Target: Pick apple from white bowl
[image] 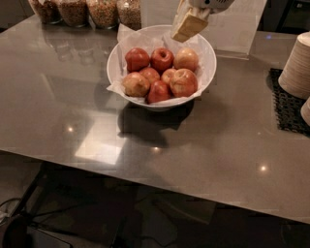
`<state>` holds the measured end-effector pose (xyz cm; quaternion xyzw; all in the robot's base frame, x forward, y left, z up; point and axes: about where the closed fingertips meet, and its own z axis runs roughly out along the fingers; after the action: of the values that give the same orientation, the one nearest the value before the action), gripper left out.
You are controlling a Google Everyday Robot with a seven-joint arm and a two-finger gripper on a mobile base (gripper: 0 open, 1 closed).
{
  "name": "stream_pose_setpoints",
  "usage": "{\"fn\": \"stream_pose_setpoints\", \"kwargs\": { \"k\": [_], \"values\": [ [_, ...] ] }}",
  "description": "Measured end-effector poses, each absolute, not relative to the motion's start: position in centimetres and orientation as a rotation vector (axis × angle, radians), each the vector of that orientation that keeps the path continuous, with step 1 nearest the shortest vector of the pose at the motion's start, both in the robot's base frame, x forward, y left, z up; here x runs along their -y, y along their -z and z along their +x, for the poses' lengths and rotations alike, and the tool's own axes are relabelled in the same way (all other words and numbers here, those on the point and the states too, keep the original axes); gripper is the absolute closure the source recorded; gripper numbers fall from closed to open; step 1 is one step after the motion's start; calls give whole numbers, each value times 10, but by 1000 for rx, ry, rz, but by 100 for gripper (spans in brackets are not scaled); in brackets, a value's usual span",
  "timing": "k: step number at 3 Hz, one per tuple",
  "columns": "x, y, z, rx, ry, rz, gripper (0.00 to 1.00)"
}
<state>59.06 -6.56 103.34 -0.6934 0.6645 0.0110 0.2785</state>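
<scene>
The white bowl point(115, 63), lined with crumpled white paper, stands on the grey table toward the back and holds several apples. A large red apple with an orange blush point(183, 82) lies at the bowl's front right. Darker red apples point(162, 59) sit at the back, and a paler tan one point(136, 84) is at the front left. My gripper point(179, 36) hangs above the bowl's back right rim, clear of the fruit. Its tan fingers point(190, 22) are pressed together, shut on nothing.
Glass jars of grain point(102, 11) line the back left edge. A clear sign holder point(232, 29) stands behind the bowl. Stacked pale cups point(298, 68) sit on a black mat point(290, 109) at the right. The table's front edge point(145, 186) runs across the lower view.
</scene>
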Motion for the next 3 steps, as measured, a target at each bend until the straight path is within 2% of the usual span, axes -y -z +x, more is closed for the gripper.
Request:
{"fn": "stream_pose_setpoints", "kwargs": {
  "k": [1, 3],
  "values": [
    [66, -1035, 590, -1781, -25, -1859, 81],
    [66, -1035, 590, -1781, -25, -1859, 34]
  ]
}}
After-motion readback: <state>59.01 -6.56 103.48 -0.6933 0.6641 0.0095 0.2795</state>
